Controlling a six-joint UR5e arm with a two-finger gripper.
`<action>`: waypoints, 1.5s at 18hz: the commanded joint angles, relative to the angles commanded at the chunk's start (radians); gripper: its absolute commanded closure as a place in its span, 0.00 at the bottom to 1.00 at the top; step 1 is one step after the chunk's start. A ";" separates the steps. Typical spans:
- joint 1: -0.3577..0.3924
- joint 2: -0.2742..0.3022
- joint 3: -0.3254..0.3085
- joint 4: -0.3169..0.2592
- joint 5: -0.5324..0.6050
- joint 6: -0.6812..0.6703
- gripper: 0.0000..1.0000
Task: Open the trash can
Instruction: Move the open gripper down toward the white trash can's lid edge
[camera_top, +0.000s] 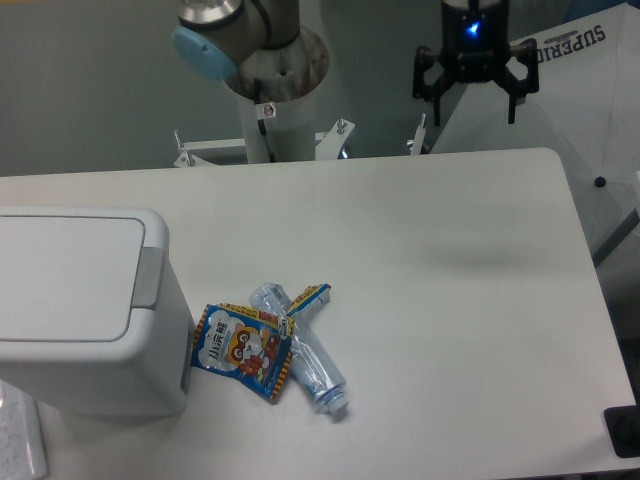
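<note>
Bin (85, 310): white, boxy, rounded corners; stands at the left near edge of the table (450, 300), partly cut off by the left border of the view.
Lid (65, 278): flat, white, lying closed on the bin.
Tab (149, 277): grey rectangle on the bin's right rim, facing the middle of the table.
Gripper (476, 105): black, with a blue light on its body; hangs in the air above the far right edge of the table, well apart from the bin.
Fingers (424, 85): spread wide, released, nothing between them.
Arm (240, 30): grey joint with a light blue cap at the top of the view, over a white mounting post behind the table's far edge.
Bottle (300, 350): clear plastic, lying on its side just right of the bin, cap end towards the near edge.
Packet (243, 350): blue and orange snack wrapper with a cartoon face, lying flat, overlapping the bottle and almost touching the bin's right wall.
Table: white, with rounded far right corner.
</note>
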 joint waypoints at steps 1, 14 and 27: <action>-0.002 0.000 0.002 0.000 0.000 0.000 0.00; -0.035 -0.041 0.069 0.005 -0.160 -0.268 0.00; -0.325 -0.090 0.100 0.035 -0.290 -0.703 0.00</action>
